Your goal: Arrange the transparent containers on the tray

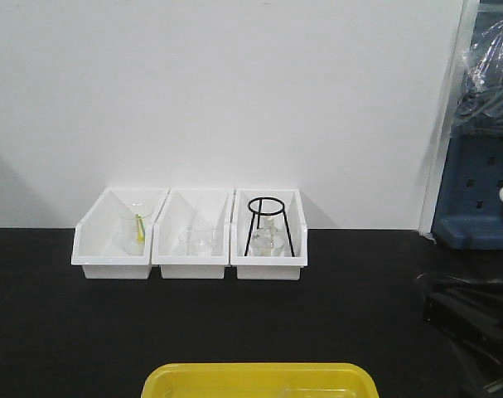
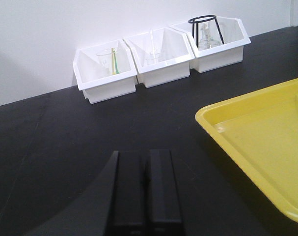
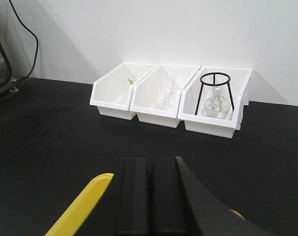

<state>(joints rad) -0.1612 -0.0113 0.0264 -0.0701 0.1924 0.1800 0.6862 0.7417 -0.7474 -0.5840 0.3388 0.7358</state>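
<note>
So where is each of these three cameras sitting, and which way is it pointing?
Front view: raised behind the table, facing the wall; three white bins, the yellow tray at the bottom edge, a dark arm part at the right.
Left wrist view: low on the left arm, looking over its shut left gripper at bins and tray, which lies to its right.
Right wrist view: low on the right arm, over the shut right gripper; tray corner at its left.
All three share the bins and the black tripod stand.
</note>
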